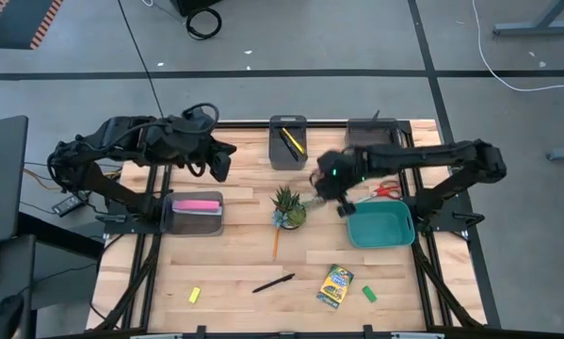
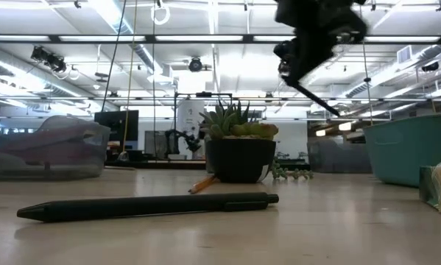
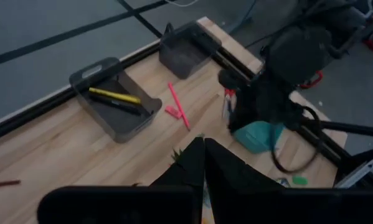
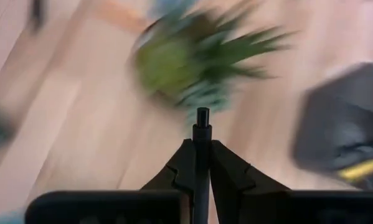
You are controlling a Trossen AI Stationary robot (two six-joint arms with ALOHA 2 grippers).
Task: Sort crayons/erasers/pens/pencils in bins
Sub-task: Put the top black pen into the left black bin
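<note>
Right gripper (image 4: pixel 200 163) is clamped on a black pen (image 4: pixel 202 134), held above the table between the potted plant (image 1: pixel 288 207) and the teal bin (image 1: pixel 380 227); in the low view the pen slants down from the raised gripper. Left gripper (image 3: pixel 203 163) is closed with nothing in it, hovering near the table's far edge. Dark grey bin (image 1: pixel 288 141) holds a yellow pen (image 1: pixel 293 142) and apparently a black one. Second black pen (image 2: pixel 146 206) lies on the table's near side, crayon box (image 1: pixel 335 285) beside it.

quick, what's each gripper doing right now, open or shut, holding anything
Left gripper: shut, holding nothing, raised above the table's left side.
Right gripper: shut on a black pen, near the potted plant.
</note>
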